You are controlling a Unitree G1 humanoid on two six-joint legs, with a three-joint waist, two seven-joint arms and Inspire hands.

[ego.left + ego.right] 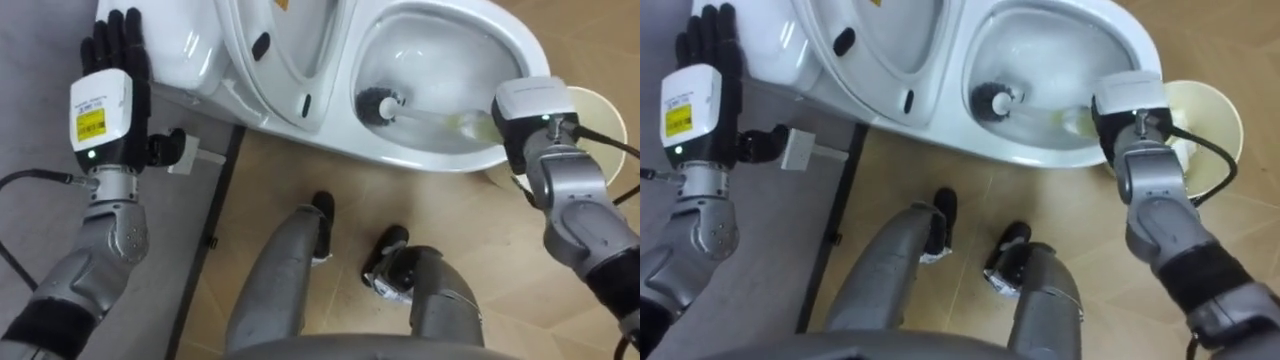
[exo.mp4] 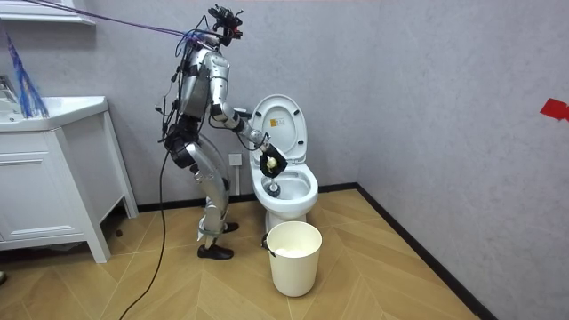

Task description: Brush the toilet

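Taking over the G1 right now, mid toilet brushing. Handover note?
Left hand: open, idle, raised beside the tank.
Right hand: shut on the toilet brush handle, at the toilet bowl rim.
Brush head is low inside the bowl; lid is up.
Done: brush is in the bowl. How much is scrubbed can't be judged.
Left: scrub round the bowl, lift the brush out, put it away. The white bin stands close in front.

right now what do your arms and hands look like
Left hand: black fingers, white back plate with a yellow label and a green light. Right hand: same white plate and green light. Both forearms are rounded silver-grey metal, with thin black cables at the wrists.
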